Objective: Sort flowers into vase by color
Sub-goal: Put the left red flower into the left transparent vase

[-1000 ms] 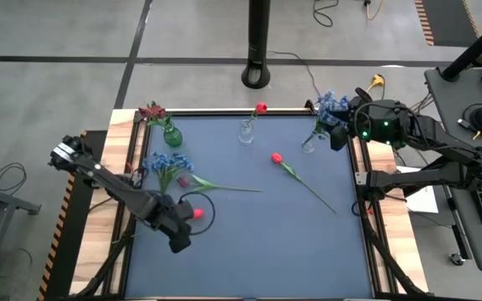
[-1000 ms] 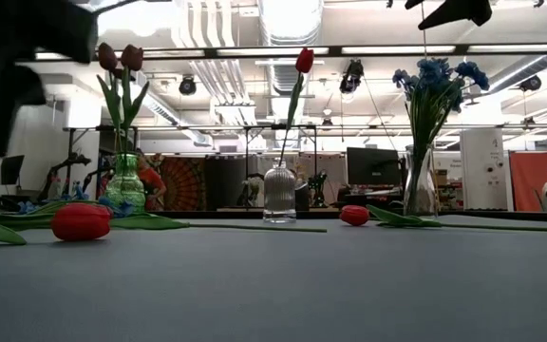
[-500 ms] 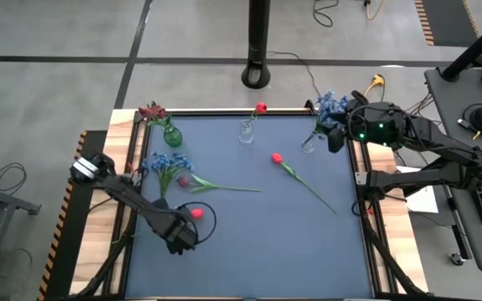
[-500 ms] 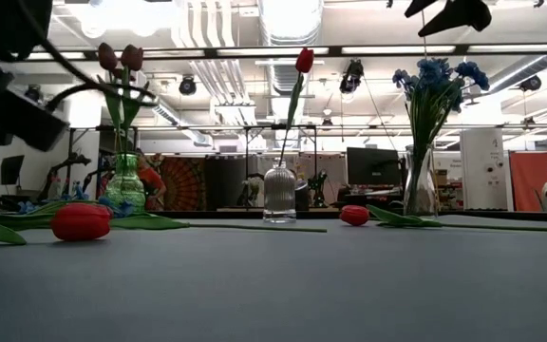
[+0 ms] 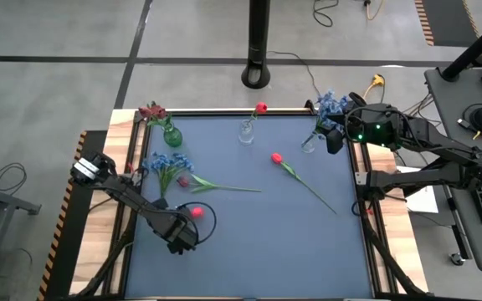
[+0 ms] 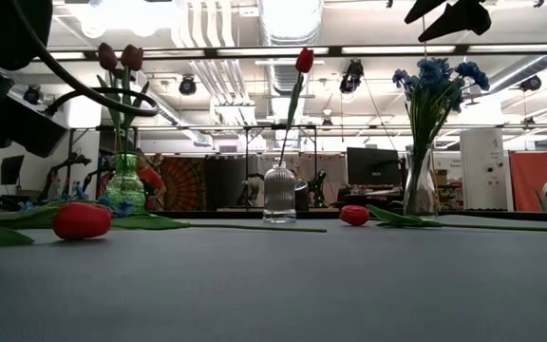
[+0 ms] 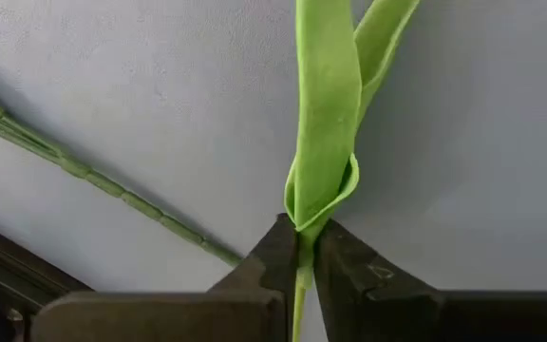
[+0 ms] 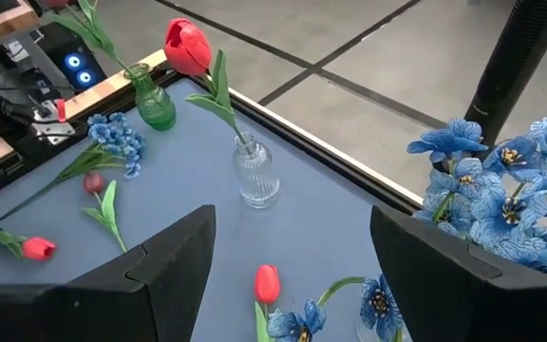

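Held flower: red tulip (image 5: 196,212), lower left of the high view, its thin stem pinched in the left gripper (image 7: 297,261).
Done: maroon blooms in green vase (image 5: 171,135), one red tulip in ribbed clear vase (image 5: 247,131), blue in right vase (image 5: 310,143).
Left: blue bunch (image 5: 166,162) and another red tulip (image 5: 277,158), lying on the counter (image 5: 266,242).
Textures: waxy leaves, smooth matte mat.
Right gripper (image 5: 335,138): wide, empty, upper right.

Left gripper (image 7: 297,261) clamped low; right gripper (image 8: 292,275) spread, raised.

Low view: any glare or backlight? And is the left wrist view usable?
Low view: bright ceiling lights blow out the top, the left arm is a dark silhouette. Left wrist view: sharp, evenly lit, filled by a green tulip stem pinched in the left gripper.
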### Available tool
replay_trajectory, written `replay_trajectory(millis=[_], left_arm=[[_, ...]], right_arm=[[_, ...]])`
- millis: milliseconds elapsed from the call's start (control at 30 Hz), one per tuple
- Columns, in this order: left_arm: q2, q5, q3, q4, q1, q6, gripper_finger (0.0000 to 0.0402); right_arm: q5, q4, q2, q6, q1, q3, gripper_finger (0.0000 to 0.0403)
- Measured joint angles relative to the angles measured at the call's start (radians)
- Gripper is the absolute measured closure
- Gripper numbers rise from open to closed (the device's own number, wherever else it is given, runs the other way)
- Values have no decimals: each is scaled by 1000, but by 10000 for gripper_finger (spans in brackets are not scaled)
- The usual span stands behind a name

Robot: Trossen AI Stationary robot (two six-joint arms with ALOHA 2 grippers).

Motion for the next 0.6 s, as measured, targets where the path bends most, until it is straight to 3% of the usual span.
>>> replay_trajectory(millis=[267,600], left_arm=[[-32,-117,45,0,-2,30,394],[-151,-486,201,84,-2,240,398]], right_arm=[[0,11,0,-17,32,0,131],[2,160,0,-85,142,-69,131]])
